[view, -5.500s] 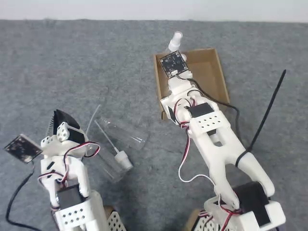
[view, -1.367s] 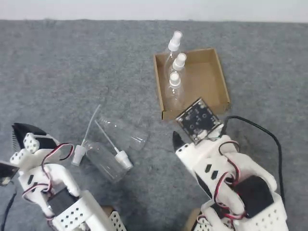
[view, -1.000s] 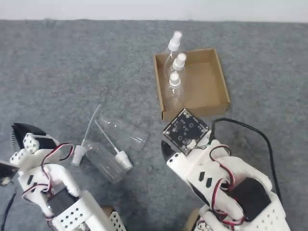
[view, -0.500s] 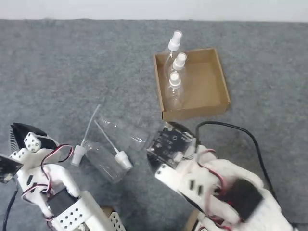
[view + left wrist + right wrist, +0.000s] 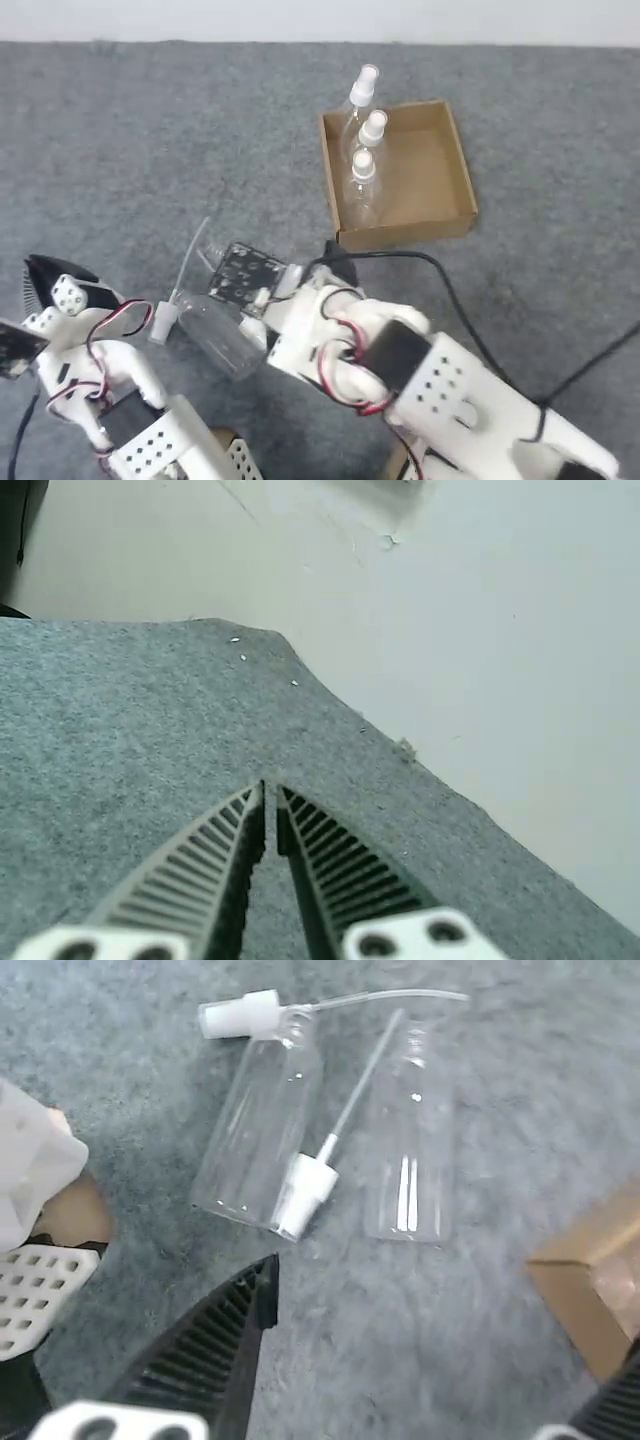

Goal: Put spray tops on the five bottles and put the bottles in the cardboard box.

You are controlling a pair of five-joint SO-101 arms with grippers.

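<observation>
We found three clear plastic bottles with white spray tops [image 5: 362, 190] standing in the shallow brown cardboard box [image 5: 463, 170]. They sat in a row along one side wall, which we judged left the other side free for the two yet to come. The farthest bottle poked its top out over the far rim. The unfinished work lay on the grey carpeted table [image 5: 130, 140], nearer the arms and well apart from the box. There, two uncapped clear plastic bottles [image 5: 255, 1130] rested on their sides, close together with their necks pointing the same way. One loose white spray top with a thin dip tube [image 5: 240, 1015] lay just beside those necks, its tube running across them. A second loose white spray top [image 5: 300, 1195] lay between the bottles, its cap overlapping the base end of one. The black-jawed right gripper [image 5: 450, 1330] hung over this cluster, released, its jaws spread wide and holding nothing. We took that as a readiness to pick up a top or a bottle. The black-jawed left gripper [image 5: 270, 815] was clenched on nothing. It pointed off toward the table's edge and the pale wall, parked, we judged, to keep out of the other arm's way.
</observation>
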